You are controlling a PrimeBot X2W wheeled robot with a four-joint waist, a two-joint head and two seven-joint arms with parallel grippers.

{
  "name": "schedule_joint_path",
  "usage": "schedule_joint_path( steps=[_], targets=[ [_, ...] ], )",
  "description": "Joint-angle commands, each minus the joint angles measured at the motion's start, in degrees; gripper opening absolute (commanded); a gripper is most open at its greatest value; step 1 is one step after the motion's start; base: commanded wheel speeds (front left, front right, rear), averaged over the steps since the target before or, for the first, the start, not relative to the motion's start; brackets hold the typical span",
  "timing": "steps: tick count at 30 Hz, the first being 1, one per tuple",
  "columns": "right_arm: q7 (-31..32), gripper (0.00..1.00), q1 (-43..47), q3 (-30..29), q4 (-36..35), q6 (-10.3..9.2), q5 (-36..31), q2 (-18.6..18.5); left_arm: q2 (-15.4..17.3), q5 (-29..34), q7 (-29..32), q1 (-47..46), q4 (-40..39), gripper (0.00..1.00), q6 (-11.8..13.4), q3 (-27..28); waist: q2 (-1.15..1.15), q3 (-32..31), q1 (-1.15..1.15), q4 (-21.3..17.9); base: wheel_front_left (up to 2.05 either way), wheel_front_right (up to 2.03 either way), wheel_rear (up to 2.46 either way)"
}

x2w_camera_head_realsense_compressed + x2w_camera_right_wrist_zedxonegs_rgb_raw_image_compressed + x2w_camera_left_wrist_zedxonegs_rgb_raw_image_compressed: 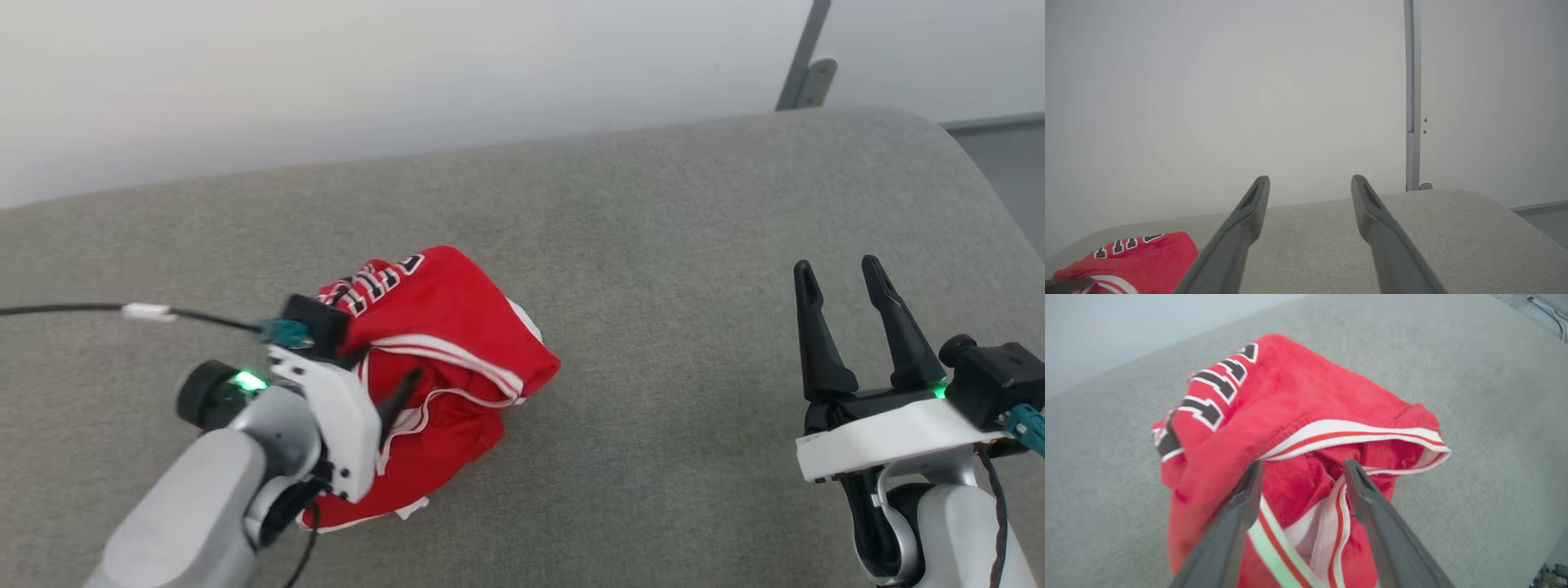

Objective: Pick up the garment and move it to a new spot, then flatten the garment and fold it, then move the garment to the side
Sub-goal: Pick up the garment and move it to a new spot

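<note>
The garment (457,327), a red jersey with black white-outlined letters and striped trim, lies crumpled in a heap on the grey padded surface (653,245), left of centre. My left gripper (384,380) is above the heap's left part. In the left wrist view its fingers (1367,494) stand apart over the striped armhole trim of the garment (1306,396), so the left gripper (1302,465) is open and pinches nothing. My right gripper (838,268) hovers open and empty at the lower right, well clear of the cloth. From the right wrist, the right gripper (1309,179) points at the wall, with the garment (1131,257) at the lower left.
The grey surface rounds off at its right edge (980,180), with floor (1012,163) beyond. A pale wall (408,73) runs along the back, with a metal post (804,57) at the back right. A black cable (82,309) trails left from the left wrist.
</note>
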Motion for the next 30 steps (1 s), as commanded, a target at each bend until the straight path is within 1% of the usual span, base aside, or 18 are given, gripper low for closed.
schedule_joint_path(
  steps=[1, 11, 13, 15, 18, 25, 30],
  targets=[
    [-0.3, 1.0, 0.5, 0.0, -0.2, 0.01, -0.3, 0.0, 0.4, -0.2, -0.8, 1.2, -0.6, 1.0, 0.5, 0.5, 0.0, -0.5, 0.0, 0.5, 0.0, 0.0, 0.0],
    [0.4, 1.0, 2.5, -0.9, -0.8, 0.01, -0.9, 0.0, 5.1, 0.7, -12.8, 9.3, -10.6, 1.0, 5.7, 6.5, 0.0, -3.6, 0.0, 3.3, 0.0, 0.0, 0.0],
    [0.6, 1.0, 2.8, -1.1, -1.0, 0.01, -1.0, 0.0, 5.2, 0.2, -15.2, 11.4, -12.2, 1.0, 7.3, 7.9, 0.0, -4.1, 0.0, 3.8, 0.0, 0.0, 0.0],
    [0.8, 1.0, 3.2, -1.3, -1.3, 0.01, -1.1, 0.0, 6.0, 0.6, -17.5, 13.3, -14.1, 1.0, 8.6, 9.1, 0.0, -4.5, 0.0, 4.2, 0.0, 0.0, 0.0],
    [0.8, 1.0, 3.7, -1.5, -1.7, 0.01, -1.2, 0.0, 7.0, 0.6, -20.8, 16.6, -16.4, 1.0, 10.1, 10.9, 0.0, -4.9, 0.0, 4.7, 0.0, 0.0, 0.0],
    [0.8, 1.0, 5.0, -2.3, -2.2, 0.01, -1.3, 0.0, 8.0, 0.2, -27.3, 23.1, -19.0, 1.0, 12.3, 13.9, 0.0, -5.5, 0.0, 5.8, 0.0, 0.0, 0.0],
    [0.3, 1.0, 6.4, -2.6, -2.3, 0.01, -1.2, 0.0, 7.7, 0.4, -30.8, 27.0, -19.6, 1.0, 13.8, 15.2, 0.0, -5.8, 0.0, 6.2, 0.0, 0.0, 0.0]
  ],
)
